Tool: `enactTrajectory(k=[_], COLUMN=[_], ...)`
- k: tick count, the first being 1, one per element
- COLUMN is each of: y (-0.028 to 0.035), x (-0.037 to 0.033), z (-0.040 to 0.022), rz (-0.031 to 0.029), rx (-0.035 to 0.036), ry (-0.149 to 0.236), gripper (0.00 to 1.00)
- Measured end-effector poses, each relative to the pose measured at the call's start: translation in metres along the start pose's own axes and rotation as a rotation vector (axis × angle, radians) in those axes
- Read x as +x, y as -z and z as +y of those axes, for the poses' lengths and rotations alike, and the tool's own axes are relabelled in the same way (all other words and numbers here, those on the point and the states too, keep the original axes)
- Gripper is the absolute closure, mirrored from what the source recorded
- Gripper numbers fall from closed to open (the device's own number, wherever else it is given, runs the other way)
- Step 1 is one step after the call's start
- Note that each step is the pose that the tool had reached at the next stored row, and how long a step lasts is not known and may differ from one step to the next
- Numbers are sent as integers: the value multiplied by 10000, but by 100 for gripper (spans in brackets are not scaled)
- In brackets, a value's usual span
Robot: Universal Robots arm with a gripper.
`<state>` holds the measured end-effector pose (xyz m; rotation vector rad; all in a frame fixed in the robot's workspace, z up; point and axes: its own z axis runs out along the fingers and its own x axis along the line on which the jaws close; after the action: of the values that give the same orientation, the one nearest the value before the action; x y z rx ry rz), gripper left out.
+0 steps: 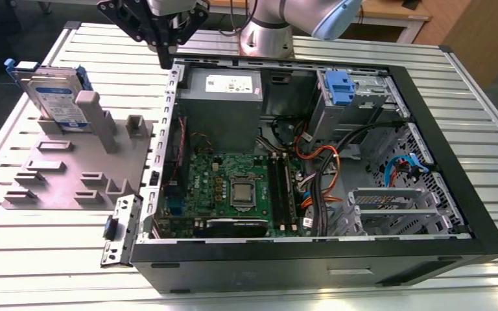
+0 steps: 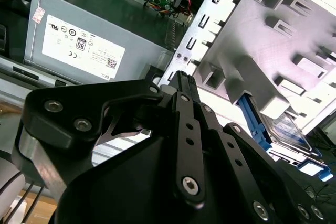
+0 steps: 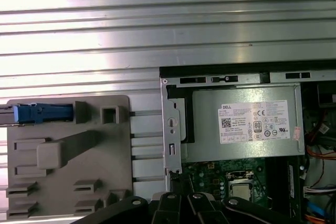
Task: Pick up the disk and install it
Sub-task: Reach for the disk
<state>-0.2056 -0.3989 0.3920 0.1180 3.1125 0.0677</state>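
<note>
Disk (image 1: 54, 97) stands upright in the grey holder (image 1: 59, 178) at the exterior view's left, apart from your gripper (image 1: 163, 59), which hangs narrow and empty beside the case (image 1: 318, 249), so spread it wide and come down straight over the disk's top edge.
</note>
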Motion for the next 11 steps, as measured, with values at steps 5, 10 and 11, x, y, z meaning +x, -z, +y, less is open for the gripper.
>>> enactTrajectory(k=[5, 10, 11], y=[0, 0, -1], x=[11, 25, 28], z=[-1, -2, -2], rz=[1, 0, 0], rx=[1, 0, 0], ry=[0, 0, 0], gripper=[89, 89, 89])
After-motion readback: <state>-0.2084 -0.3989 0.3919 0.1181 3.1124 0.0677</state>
